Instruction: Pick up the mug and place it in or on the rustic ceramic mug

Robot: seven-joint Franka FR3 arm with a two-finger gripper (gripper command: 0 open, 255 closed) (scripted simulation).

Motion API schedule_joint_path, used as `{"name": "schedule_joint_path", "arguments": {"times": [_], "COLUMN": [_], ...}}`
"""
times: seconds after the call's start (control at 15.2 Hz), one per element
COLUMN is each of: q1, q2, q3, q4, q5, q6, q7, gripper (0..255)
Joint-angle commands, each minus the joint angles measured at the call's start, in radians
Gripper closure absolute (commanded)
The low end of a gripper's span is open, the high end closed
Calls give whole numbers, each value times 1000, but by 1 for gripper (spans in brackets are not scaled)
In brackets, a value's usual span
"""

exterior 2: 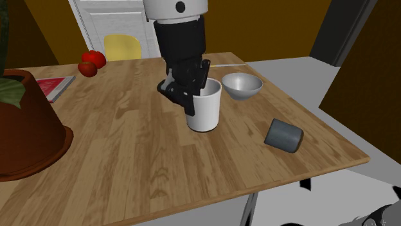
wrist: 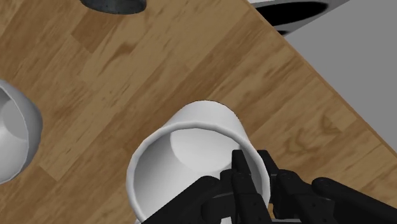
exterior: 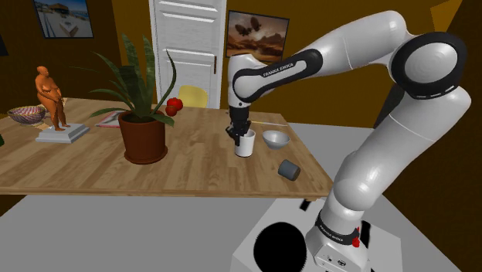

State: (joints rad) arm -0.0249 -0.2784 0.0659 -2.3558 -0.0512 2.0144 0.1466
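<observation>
Now: hand (exterior 2: 191, 99) is nearly closed on the white mug (exterior 2: 207, 117). One finger is inside the rim and one outside, with only the wall between them. I judge a rim pinch was chosen because the body is too wide to span. The mug stands upright on the desk (exterior 2: 141, 168), and I see no gap under its base, so the lift has not begun. A grey bowl (exterior 2: 242, 85) sits just beyond it. The target, a dark grey mug (exterior 2: 284, 135), lies on its side near the desk's edge, to the second exterior view's right and apart from both. Tipped like that it may roll, so I will set down gently.
</observation>
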Motion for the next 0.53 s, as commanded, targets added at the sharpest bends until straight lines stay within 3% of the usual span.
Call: {"name": "schedule_joint_path", "arguments": {"times": [0.0, 0.46], "q1": [0, 1], "q2": [-9, -34], "q3": [0, -1], "q4": [21, 93], "q5": [1, 4], "q6": [-30, -127], "q7": [-2, -9], "gripper": [255, 255]}}
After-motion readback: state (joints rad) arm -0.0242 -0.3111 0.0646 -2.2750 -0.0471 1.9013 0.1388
